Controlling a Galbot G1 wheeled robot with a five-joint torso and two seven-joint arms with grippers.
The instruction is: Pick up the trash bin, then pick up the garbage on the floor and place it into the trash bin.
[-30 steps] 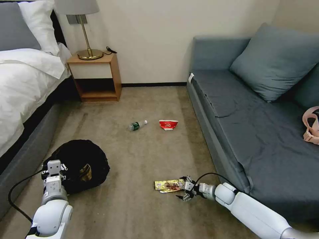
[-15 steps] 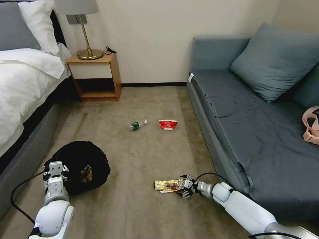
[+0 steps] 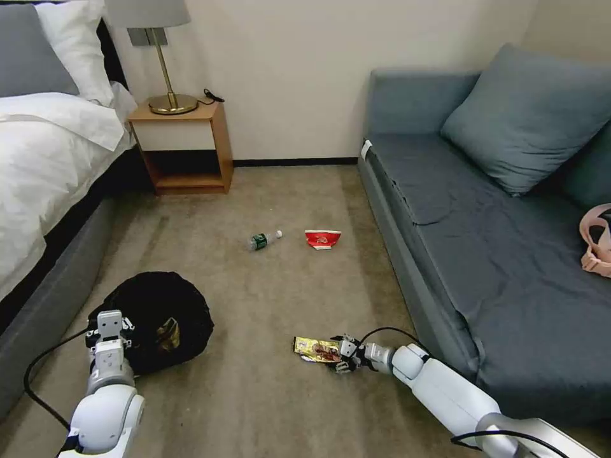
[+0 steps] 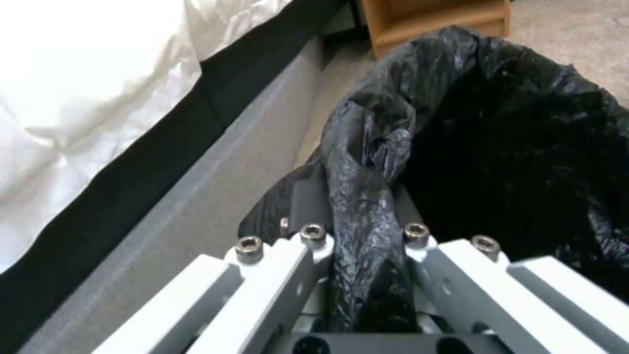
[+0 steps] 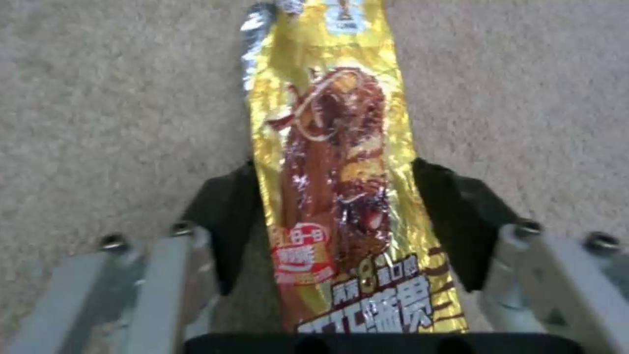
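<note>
The right gripper straddles the gold snack wrapper on the carpet, fingers wide; at nine o'clock, the left gripper clamps the trash bin liner.

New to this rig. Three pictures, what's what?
A two-armed wheeled robot is picking litter off a bedroom carpet. The head view looks down from its head; the other two come from cameras on each wrist. The left gripper is shut on the black liner of the trash bin. The right gripper is low on the floor, its fingers open either side of a gold snack wrapper. Farther off lie a small bottle and a red carton.
</note>
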